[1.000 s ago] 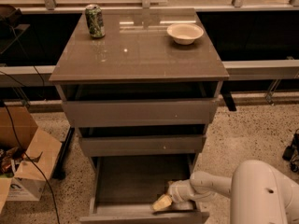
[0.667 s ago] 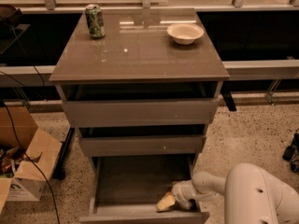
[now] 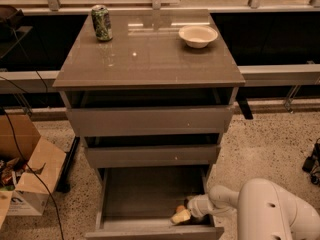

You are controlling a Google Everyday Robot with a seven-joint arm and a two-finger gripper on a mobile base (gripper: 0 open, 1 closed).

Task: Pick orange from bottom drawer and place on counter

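Camera view: the orange (image 3: 179, 209) (only a sliver shows) lies in the open bottom drawer (image 3: 140, 196), near its front right corner, right against the gripper (image 3: 182, 217). Whether that hand is spread or pinching, I cannot tell. Above, the counter (image 3: 150, 59) holds a white bowl (image 3: 198, 35) and a green can (image 3: 102, 22).

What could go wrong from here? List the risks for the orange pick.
1. The end effector sits low in the bottom drawer's front right corner, with the orange barely showing beside it; a nudge could roll the fruit away.
2. The middle drawer juts out above the tray's rear; a lift angled inward may clip it.
3. The counter holds a can and a bowl; careless placement could hit them.
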